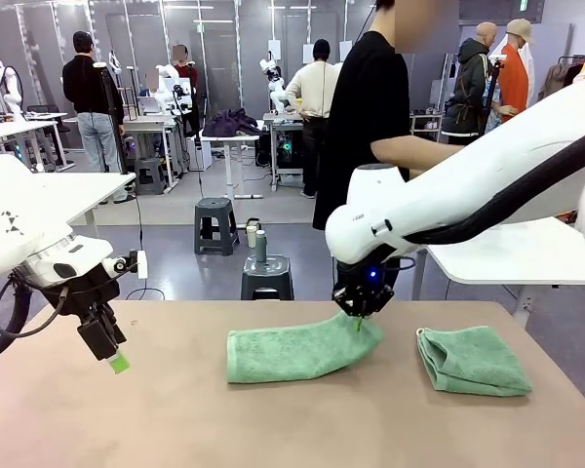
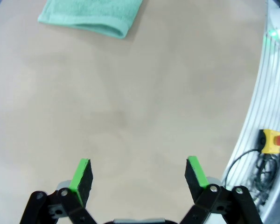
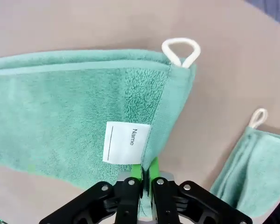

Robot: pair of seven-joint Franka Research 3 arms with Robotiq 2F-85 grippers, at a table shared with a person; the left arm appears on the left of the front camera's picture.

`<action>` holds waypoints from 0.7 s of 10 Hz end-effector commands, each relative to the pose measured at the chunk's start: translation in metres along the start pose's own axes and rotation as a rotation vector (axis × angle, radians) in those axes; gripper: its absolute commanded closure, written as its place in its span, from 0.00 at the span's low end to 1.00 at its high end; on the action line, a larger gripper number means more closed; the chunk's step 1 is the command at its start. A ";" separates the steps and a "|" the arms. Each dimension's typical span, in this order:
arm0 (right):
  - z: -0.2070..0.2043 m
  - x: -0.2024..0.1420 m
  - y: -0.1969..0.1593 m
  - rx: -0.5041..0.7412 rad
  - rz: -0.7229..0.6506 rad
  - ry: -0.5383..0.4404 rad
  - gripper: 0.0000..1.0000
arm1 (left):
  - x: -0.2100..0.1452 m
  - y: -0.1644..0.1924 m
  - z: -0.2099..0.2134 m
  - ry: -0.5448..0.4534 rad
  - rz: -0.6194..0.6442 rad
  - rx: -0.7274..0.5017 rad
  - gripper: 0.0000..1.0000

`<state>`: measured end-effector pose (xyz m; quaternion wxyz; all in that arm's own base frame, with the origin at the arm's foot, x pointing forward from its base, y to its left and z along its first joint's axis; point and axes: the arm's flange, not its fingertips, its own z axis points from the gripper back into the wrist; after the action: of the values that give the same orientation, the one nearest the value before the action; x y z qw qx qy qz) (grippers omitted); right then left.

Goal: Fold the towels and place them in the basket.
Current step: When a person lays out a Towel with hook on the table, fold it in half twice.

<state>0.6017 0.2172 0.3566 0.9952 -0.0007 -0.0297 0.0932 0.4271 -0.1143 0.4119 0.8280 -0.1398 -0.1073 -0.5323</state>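
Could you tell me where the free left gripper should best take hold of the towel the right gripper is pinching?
Probably the towel's free left end, from above: it lies flat and clear. The right gripper is shut on the right end; the left gripper hovers open nearby.

The left gripper [image 2: 139,177] hangs over the bare tan table [image 2: 130,107], its green-padded fingers [image 2: 81,175] spread wide with nothing between them — well beyond, a folded mint-green towel [image 2: 91,16] lies flat at the top edge.
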 end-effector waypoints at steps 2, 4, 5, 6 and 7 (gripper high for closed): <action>0.033 -0.013 0.006 -0.002 0.114 -0.012 1.00 | 0.002 0.004 0.001 0.011 -0.002 0.000 0.00; 0.055 -0.008 0.028 -0.033 0.133 -0.035 1.00 | 0.002 0.004 0.001 0.011 -0.002 0.000 0.00; 0.061 -0.005 0.041 -0.010 0.173 -0.019 1.00 | 0.002 0.004 0.001 0.011 -0.002 0.000 0.00; 0.064 -0.002 0.058 -0.030 0.192 -0.008 1.00 | 0.002 0.004 0.001 0.011 -0.002 0.000 0.00; 0.063 0.000 0.077 -0.046 0.227 0.013 1.00 | 0.002 0.004 0.001 0.011 -0.002 0.000 0.00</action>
<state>0.5742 0.2806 0.4212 0.9809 -0.0061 -0.0358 0.1912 0.4271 -0.1144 0.4119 0.8279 -0.1399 -0.1074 -0.5324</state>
